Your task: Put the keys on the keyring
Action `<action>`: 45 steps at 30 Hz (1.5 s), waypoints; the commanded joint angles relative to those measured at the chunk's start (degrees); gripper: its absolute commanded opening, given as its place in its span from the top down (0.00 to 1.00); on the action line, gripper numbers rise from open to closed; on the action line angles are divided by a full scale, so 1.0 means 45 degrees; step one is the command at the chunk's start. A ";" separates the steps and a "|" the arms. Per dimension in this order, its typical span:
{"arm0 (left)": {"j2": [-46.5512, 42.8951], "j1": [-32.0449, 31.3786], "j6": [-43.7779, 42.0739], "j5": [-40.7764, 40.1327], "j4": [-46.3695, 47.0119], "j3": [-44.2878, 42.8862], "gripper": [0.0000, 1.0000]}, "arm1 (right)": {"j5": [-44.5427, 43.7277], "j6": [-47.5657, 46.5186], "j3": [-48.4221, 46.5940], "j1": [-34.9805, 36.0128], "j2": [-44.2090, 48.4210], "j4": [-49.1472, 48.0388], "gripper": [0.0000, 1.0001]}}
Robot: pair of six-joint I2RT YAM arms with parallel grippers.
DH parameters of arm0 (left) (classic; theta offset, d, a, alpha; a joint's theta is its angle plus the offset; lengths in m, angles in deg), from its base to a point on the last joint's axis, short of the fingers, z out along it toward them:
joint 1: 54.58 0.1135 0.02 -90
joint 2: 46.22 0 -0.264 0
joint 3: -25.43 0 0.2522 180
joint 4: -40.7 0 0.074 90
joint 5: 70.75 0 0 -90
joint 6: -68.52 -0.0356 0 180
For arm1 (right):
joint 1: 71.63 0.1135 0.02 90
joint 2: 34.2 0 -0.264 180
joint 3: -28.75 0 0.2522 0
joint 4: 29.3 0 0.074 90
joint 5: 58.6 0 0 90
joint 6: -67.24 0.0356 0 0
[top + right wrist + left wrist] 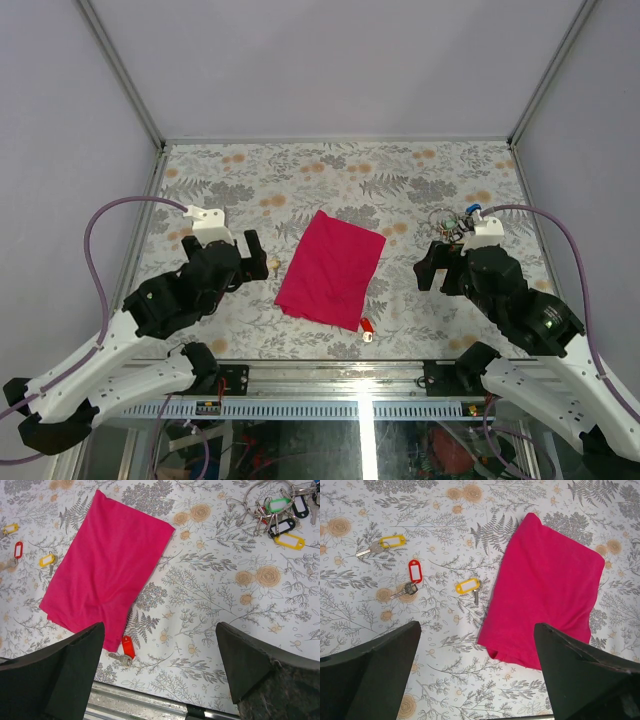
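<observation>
Pre-grasp. L gripper (255, 258), R gripper (430, 265) both wide, empty. Loose keys (470, 586) left of cloth (547, 587); keyring (262, 514) far right. Next prob: L picks key, R steadies ring.

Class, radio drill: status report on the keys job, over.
Copy: left end effector and right end effector open, empty. The keyring untouched, right side. Three keys left of the magenta cloth, one red-tagged key near edge. Nothing blocking.

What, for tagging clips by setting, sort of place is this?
Probably a robotics lab test cell: a floral table boxed in by plain panels, two bolted arms, a staged magenta cloth and keyring.
</observation>
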 commanded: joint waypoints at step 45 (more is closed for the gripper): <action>0.0615 0.0061 -0.1241 0.0245 0.1892 0.0839 0.00 | 0.5304 -0.1697 -0.4557 -0.8910 -1.3257 -0.4843 0.28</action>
